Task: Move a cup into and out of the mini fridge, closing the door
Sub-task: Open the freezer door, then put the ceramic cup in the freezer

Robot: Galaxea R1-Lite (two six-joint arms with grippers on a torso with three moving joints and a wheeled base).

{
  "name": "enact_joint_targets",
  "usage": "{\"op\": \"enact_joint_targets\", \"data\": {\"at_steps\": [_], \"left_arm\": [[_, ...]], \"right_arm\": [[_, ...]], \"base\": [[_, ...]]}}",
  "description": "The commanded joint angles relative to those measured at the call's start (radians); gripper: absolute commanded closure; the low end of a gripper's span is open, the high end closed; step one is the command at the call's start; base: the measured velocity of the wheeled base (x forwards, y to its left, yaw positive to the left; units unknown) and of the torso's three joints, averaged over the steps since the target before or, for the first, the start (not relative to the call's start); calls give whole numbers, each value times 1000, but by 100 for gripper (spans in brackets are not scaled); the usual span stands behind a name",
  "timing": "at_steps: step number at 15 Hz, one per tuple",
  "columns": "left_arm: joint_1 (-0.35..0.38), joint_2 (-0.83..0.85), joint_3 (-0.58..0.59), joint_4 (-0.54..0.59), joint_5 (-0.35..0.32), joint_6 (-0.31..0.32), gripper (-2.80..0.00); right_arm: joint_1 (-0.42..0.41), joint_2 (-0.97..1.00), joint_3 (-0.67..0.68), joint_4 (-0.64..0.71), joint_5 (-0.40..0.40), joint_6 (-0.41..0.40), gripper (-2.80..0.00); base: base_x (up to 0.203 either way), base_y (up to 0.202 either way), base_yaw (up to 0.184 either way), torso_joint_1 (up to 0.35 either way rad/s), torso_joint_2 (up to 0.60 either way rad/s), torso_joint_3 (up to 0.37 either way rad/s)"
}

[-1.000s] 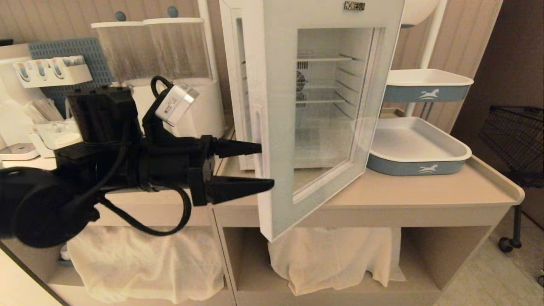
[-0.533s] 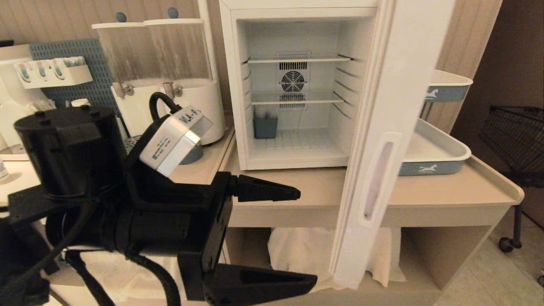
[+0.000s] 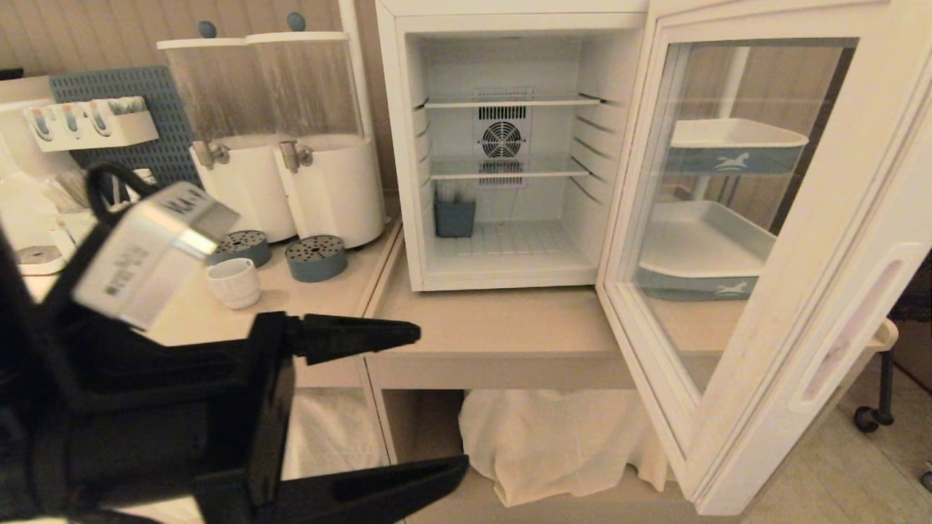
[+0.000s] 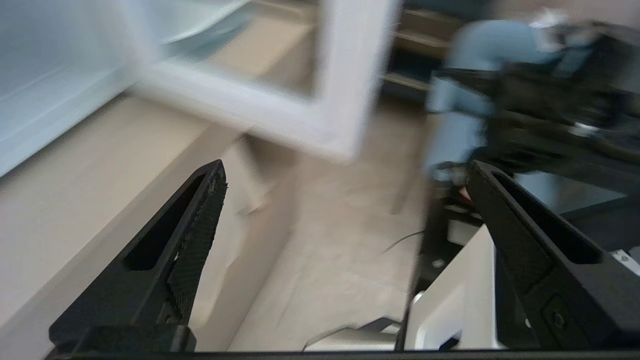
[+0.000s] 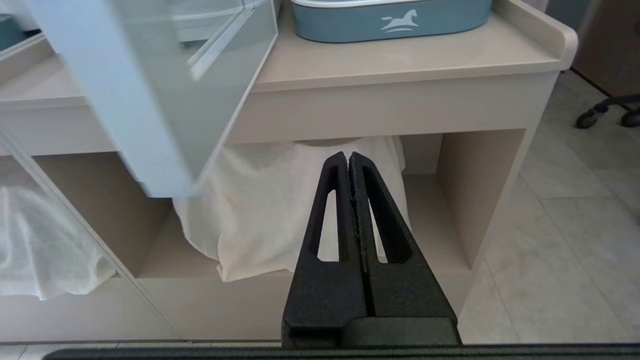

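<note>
I think I am in a little drink shop or café corner. On the long counter (image 3: pixel 510 335) in front of me I see two big white drink dispensers (image 3: pixel 291 138) with taps, a small glass-door fridge (image 3: pixel 502 145) and blue-and-white trays (image 3: pixel 735 145) with a horse picture. There is a blue pegboard (image 3: pixel 109 87) on the wall with a small shelf, and white cloth (image 3: pixel 561 444) lies under the counter.

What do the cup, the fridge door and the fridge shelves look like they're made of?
Cup: probably glazed ceramic, white, smooth and opaque.
Door: clear glass pane, since the trays behind show through it, in a pale, smooth frame, likely plastic.
Shelves: thin clear panes, apparently glass.
</note>
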State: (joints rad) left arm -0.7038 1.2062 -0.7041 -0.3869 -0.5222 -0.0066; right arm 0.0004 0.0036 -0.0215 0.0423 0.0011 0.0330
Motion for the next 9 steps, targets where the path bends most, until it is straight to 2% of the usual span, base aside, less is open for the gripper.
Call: {"op": "enact_joint_targets", "data": {"at_steps": [1,3,4,5,6,9], "left_arm": [[11,-150,-61,270,84,-1,-280],[23,-238,-242,681,205,-3,-280],[28,-283,-304,814,285,-8,-280],[39,-324,-339,901,421,-14,-280],[62,-357,-346,927,534,-19,0],[164,-394,-292,935,712,-24,0]], "right_arm": [[0,1,0,1,0,0,0],[1,1,0,-1,0,-1,0],[1,1,0,-1,0,-1,0],[0,1,0,-1,0,-1,0],[1,1,0,1,0,-1,0],[0,1,0,1,0,1,0]], "base": [[0,0,0,0,0,0],[-142,18,-3,4,0,2],[-54,28,2,4,-4,2],[-55,55,3,6,-17,18],[0,0,0,0,0,0],[0,0,0,0,0,0]]}}
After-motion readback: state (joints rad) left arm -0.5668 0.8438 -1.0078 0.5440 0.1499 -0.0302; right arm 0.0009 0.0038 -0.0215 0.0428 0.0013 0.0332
